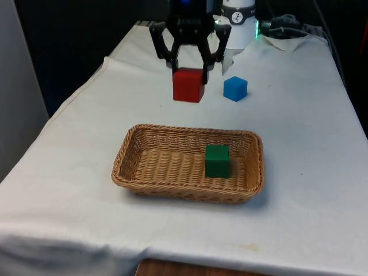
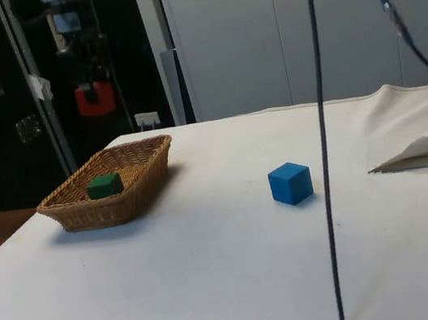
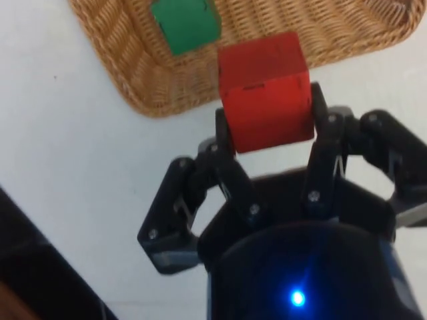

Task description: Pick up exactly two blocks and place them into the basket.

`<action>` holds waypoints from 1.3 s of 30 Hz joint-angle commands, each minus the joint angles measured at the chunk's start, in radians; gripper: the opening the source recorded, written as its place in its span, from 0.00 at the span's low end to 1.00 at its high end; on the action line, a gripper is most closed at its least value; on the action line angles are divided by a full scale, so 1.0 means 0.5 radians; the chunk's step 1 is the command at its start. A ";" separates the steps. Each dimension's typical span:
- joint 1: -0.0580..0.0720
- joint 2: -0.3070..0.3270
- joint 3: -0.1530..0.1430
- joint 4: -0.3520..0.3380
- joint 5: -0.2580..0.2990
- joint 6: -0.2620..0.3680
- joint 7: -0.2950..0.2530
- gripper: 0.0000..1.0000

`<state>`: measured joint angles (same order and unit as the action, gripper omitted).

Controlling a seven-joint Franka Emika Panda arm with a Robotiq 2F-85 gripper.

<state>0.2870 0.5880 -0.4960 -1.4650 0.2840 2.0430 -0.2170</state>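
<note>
Going left to right across the front view, the first thing that stood out was the wicker basket (image 1: 123, 164), sitting on the white cloth (image 1: 69, 190) in the middle of the table with its long side turned to that camera. Inside it, toward the front view's right, a green block (image 1: 217, 160) rested flat on the woven floor; from the side view the same green block (image 2: 104, 185) showed just above the basket's (image 2: 139, 181) rim. Above the basket hung the black gripper (image 1: 189, 69), its two fingers clamped on the opposite faces of a red block (image 1: 188, 85) — the block was off the table, held in the air over the basket. The wrist view confirmed the grip: the red block (image 3: 265, 92) sat squeezed between the fingertips (image 3: 225, 137), with the basket's edge (image 3: 127, 60) and the green block (image 3: 185, 23) beneath it. Further to the front view's right, a blue block (image 1: 235, 88) sat alone on the cloth, well apart from the basket — the side view showed this blue block (image 2: 290, 183) resting in the open.
</note>
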 commanded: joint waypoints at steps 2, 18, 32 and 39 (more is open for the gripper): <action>-0.024 0.078 0.010 0.084 0.036 -0.014 -0.012 0.02; -0.036 0.356 -0.010 0.236 0.110 0.024 -0.022 0.02; -0.028 0.448 0.022 0.108 0.110 0.180 -0.040 0.02; -0.034 0.510 0.028 0.096 0.120 0.236 -0.040 0.02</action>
<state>0.2760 0.8440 -0.4880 -1.4180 0.3390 2.1590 -0.2330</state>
